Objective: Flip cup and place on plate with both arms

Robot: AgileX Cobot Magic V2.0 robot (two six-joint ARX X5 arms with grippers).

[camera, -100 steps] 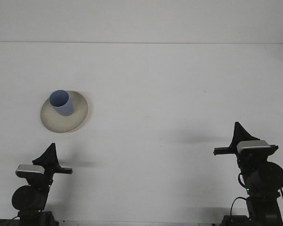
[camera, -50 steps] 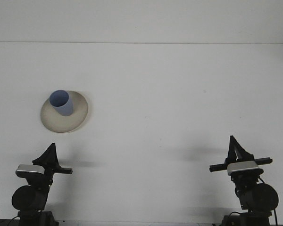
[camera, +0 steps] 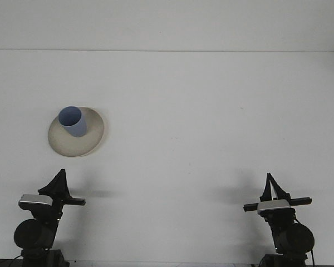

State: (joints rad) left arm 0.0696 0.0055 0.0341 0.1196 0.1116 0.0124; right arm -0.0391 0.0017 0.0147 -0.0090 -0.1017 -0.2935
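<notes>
A blue cup [camera: 73, 121] stands upright, mouth up, on a beige plate [camera: 84, 142] at the left of the white table. My left gripper [camera: 59, 179] sits near the front edge, below the plate and apart from it, holding nothing. My right gripper [camera: 271, 185] sits low at the front right, far from the cup, with nothing in it. Both point away from the camera, so the gap between their tips does not show.
The white table [camera: 200, 122] stretches back to a pale wall. Nothing else stands on it. The arms' dark bases [camera: 36, 236] fill the bottom corners.
The right arm has drawn back and down toward its base, its gripper shifting slightly left. The left arm, cup and plate have not moved.
</notes>
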